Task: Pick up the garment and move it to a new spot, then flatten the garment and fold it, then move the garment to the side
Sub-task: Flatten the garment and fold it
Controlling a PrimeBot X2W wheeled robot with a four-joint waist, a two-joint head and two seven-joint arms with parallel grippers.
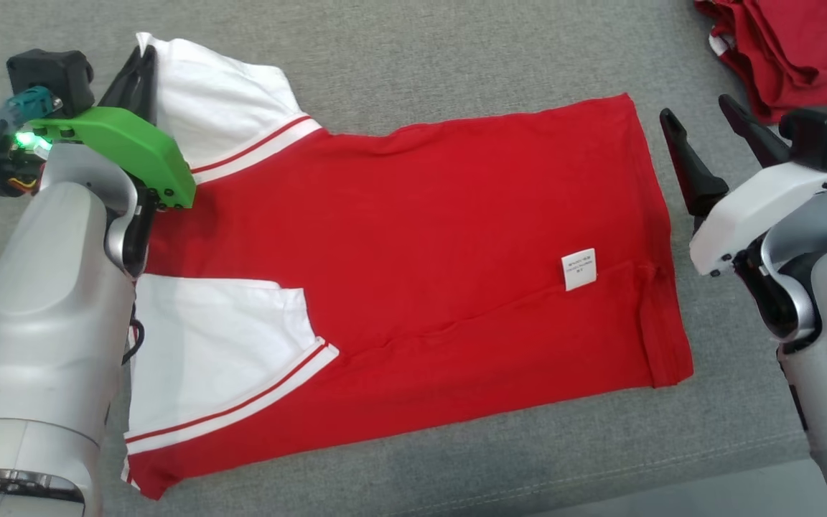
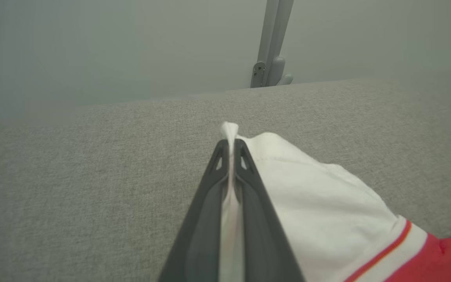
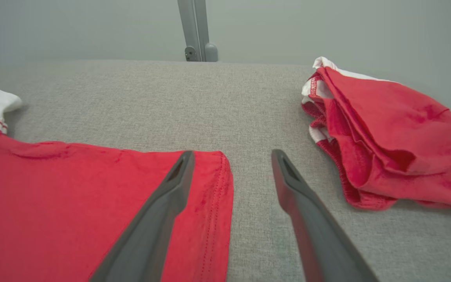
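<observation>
The garment is a red T-shirt with white sleeves, spread flat on the grey surface, sleeves toward the left and hem toward the right. My left gripper is shut on the far corner of the upper white sleeve; in the left wrist view white cloth is pinched between its dark fingers and pokes out past the tips. My right gripper stands open beside the shirt's far right hem corner. In the right wrist view one finger lies over the hem edge and the other over bare surface.
A pile of crumpled red and white garments lies at the far right, also the pile beside my right gripper. A grey metal post stands behind the surface's far edge. The surface's front edge runs at the lower right.
</observation>
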